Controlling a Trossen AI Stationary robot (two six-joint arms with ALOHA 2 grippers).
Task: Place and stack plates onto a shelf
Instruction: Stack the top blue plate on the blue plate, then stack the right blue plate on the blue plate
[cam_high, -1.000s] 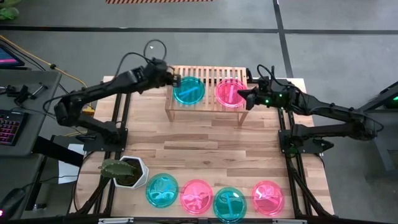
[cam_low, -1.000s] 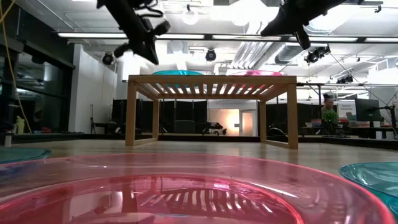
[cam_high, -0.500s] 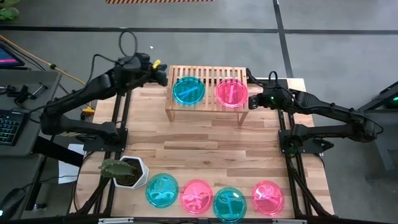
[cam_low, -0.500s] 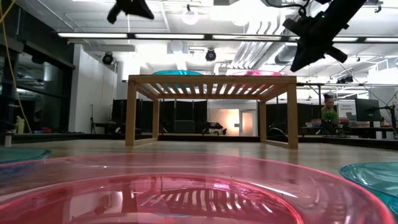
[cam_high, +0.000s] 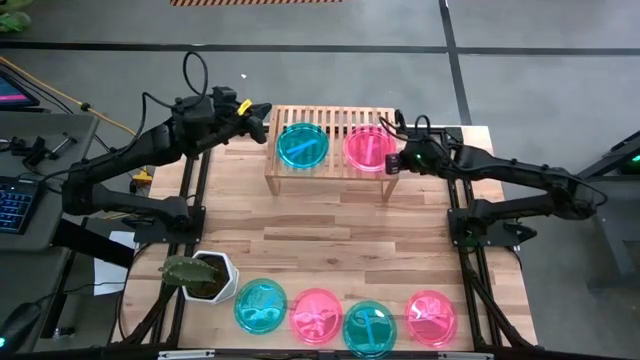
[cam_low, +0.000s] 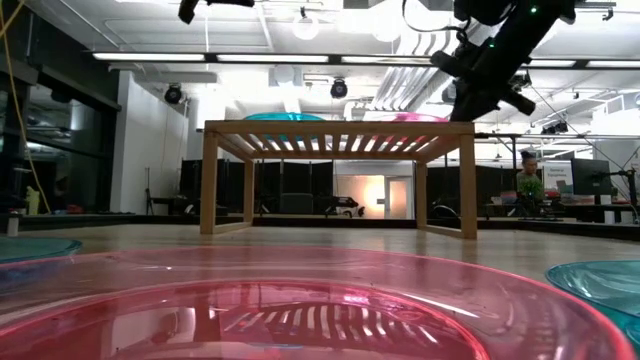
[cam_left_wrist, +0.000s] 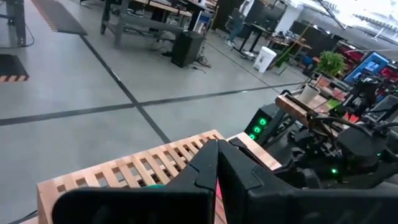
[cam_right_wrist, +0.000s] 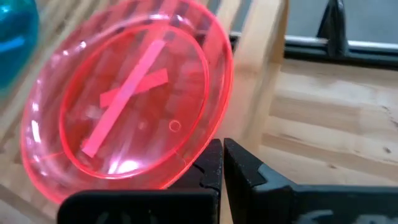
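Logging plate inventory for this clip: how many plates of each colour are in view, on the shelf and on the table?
Pink plates: 3, one on the shelf at, two on the table at and.
Teal plates: 3, one on the shelf at, two on the table at and.
Total: 6 plates.

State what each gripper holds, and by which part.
Nothing is held. The left gripper is shut and empty; the right gripper is shut beside the pink plate's rim.

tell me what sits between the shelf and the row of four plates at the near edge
Nothing: in the high view the tabletop is bare between the shelf and the row of four plates. The plant pot stands off to the side.
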